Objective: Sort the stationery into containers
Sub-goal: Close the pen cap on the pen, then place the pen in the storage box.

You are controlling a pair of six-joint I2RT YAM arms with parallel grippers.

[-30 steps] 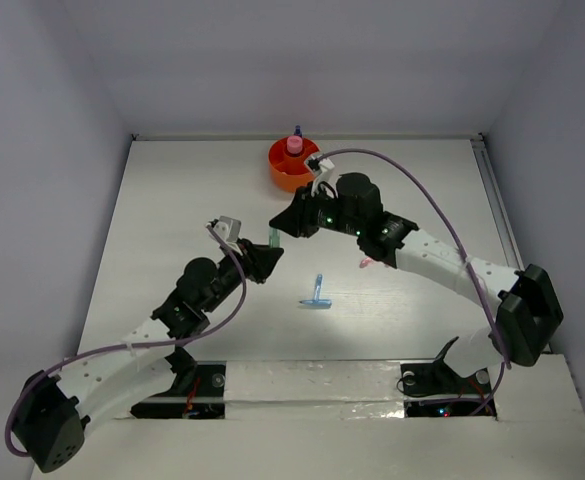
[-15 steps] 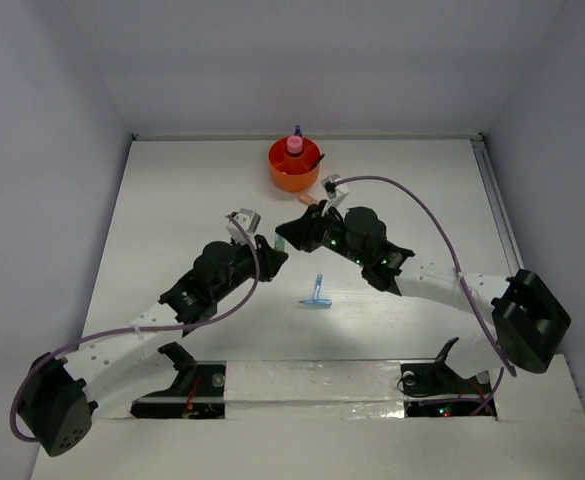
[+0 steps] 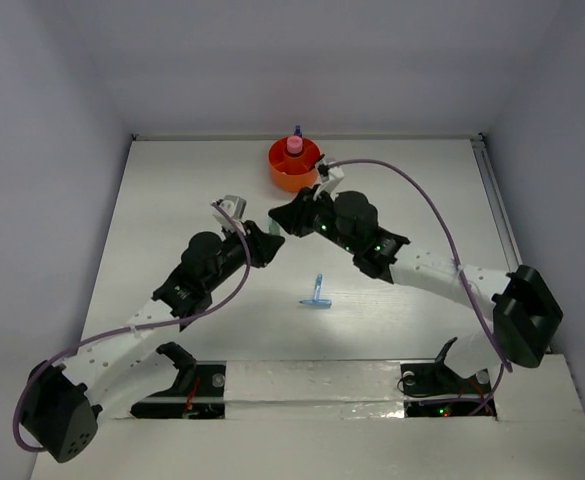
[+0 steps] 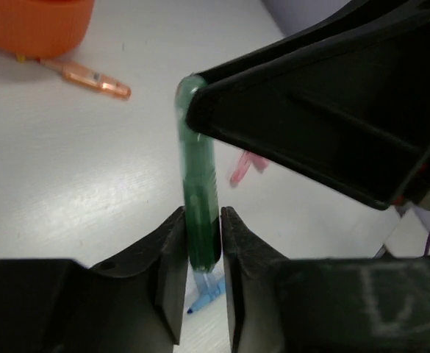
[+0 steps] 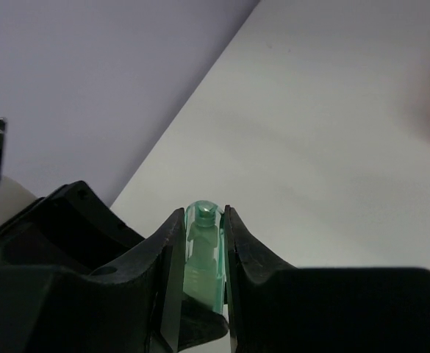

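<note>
1. Clamped almost closed in the left tool [image 4: 203,217]: near end of the green piece [image 4: 197,158], held above the surface [image 3: 172,200].
2. Long axis straight from tool to tool, pointing toward the tub.
3. Pinched in the right tool [image 5: 202,213], jaws narrowly apart: the far end.
4. Already in the orange tub [image 3: 290,180]: pink-capped glue bottle [image 3: 295,146]. Left to sort, seemingly: green piece, light-blue T-shaped piece [image 3: 317,292], orange marker, pink pieces.

A robotics lab test cell is indicated, though little beyond the enclosure can be seen. A bare white table [image 3: 172,190] is boxed in on three sides by plain grey walls [image 3: 42,120]. Two black robot-arm bases [image 3: 179,385] are bolted at the table's near edge, and purple cables [image 3: 413,187] are looped above it.
</note>
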